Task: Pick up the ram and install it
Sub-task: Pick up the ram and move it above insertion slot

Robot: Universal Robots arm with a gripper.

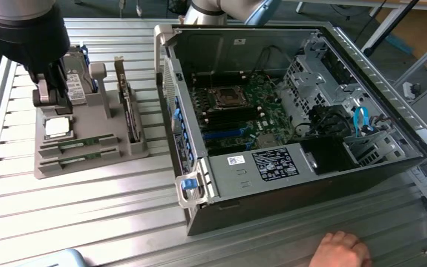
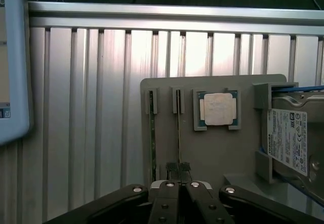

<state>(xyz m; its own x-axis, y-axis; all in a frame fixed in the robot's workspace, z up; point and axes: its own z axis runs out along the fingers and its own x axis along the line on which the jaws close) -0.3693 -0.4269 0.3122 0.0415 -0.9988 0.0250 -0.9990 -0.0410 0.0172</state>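
The claw (image 1: 53, 104) (image 2: 177, 167) hangs above the grey tray (image 1: 135, 149) (image 2: 212, 153), which lies on the ribbed metal desk (image 1: 87, 211) (image 2: 91, 107) near the desk's edge at the exterior view's left. Its fingers are pressed together, and it seems to hold nothing, although the fingertips hide the spot below them. The ram (image 1: 78, 146) (image 2: 178, 128) stands on its long edge in a slot of the tray. In the wrist view the closed tips sit in line with one end of it. A second ram stick (image 1: 78, 161) (image 2: 152, 143) lies in the next slot, parallel and just beside it. The silver processor chip (image 1: 56, 128) (image 2: 217, 108) rests in its own recess near the ram, and a hard drive (image 1: 80, 78) (image 2: 291, 138) stands further back. The open computer case (image 1: 221, 172) lies in the middle of the desk, close beside the tray. A person's hand (image 1: 339, 250) rests near the front edge of the desk.
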